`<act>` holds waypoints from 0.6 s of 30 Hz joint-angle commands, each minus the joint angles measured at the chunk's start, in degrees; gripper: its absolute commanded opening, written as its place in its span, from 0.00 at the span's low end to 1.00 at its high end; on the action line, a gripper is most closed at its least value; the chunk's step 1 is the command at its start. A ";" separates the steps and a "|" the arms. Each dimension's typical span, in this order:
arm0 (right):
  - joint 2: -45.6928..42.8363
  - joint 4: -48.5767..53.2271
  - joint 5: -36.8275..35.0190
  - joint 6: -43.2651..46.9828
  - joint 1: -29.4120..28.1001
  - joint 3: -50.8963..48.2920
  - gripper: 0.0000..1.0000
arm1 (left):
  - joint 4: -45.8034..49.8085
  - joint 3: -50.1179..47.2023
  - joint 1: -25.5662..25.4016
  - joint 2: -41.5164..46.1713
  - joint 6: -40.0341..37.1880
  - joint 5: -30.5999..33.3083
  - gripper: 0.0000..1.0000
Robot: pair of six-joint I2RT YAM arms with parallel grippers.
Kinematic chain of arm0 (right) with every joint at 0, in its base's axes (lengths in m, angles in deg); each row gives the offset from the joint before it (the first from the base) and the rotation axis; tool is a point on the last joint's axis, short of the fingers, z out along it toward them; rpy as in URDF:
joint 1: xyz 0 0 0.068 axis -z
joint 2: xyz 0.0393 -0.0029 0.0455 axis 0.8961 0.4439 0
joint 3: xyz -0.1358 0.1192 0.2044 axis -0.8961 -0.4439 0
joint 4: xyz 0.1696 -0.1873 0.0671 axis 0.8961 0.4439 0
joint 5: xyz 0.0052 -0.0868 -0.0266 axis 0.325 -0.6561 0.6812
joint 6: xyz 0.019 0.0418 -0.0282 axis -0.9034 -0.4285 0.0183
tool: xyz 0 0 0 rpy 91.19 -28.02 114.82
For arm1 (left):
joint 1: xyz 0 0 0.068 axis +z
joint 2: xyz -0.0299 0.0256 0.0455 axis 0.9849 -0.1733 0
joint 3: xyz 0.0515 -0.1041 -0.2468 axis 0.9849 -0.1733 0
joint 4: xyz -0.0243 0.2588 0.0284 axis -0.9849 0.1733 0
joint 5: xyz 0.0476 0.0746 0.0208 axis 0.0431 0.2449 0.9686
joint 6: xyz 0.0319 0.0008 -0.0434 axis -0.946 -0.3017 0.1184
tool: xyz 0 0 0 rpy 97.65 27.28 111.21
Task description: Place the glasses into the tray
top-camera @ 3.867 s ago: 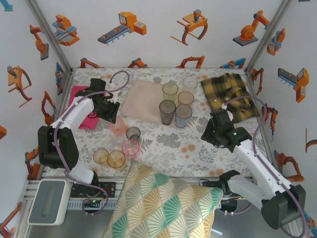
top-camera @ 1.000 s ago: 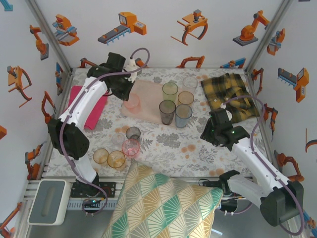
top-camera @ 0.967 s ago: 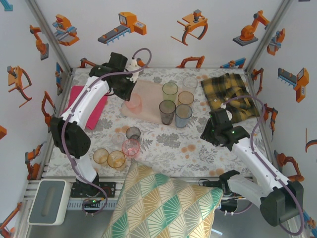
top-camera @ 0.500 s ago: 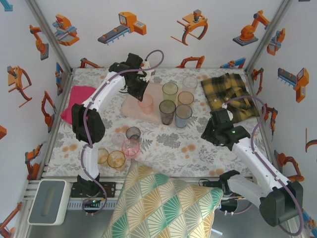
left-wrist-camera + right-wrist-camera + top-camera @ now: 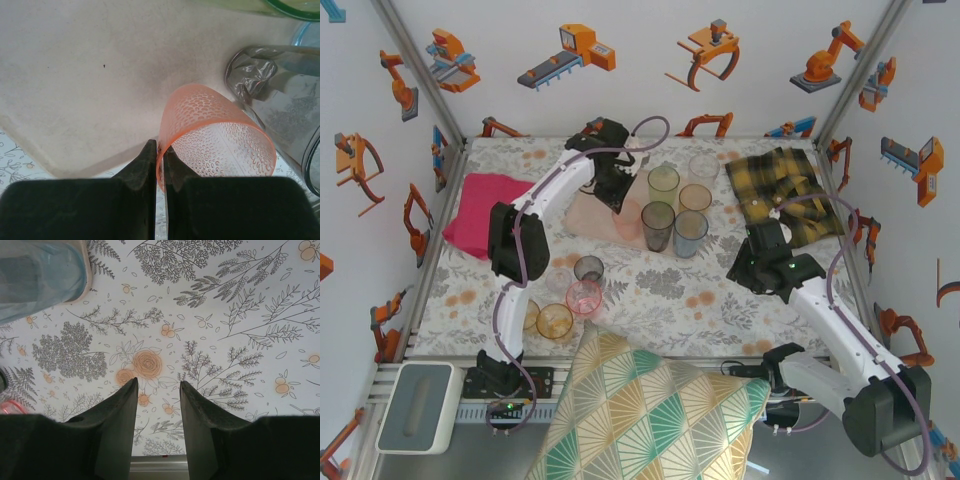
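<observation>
Bright even light, soft faint shadows, sharp overhead view, near tool edges blurred

Right gripper [image 5: 157, 382]: hung, jaws apart, above the floral tablecloth [image 5: 225, 315].
Blue glass [image 5: 35, 275]: stood top left, on the tray [image 5: 86, 270] corner.

Tray [image 5: 75, 75] bare leftward; grey glass [image 5: 270, 75] blocks right.
</observation>
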 commanded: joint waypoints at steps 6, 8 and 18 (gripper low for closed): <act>-0.02 -0.81 0.31 -0.36 0.66 -1.02 0.40 | -0.72 -0.18 -0.53 -0.21 1.28 1.59 0.10; 0.16 -0.95 0.47 -0.33 0.73 -1.02 0.40 | -0.89 -0.31 -0.79 -0.31 1.20 2.34 0.10; -0.15 -1.08 0.93 -0.23 0.95 -1.00 0.40 | -1.70 -2.46 -1.44 0.40 0.70 4.11 0.11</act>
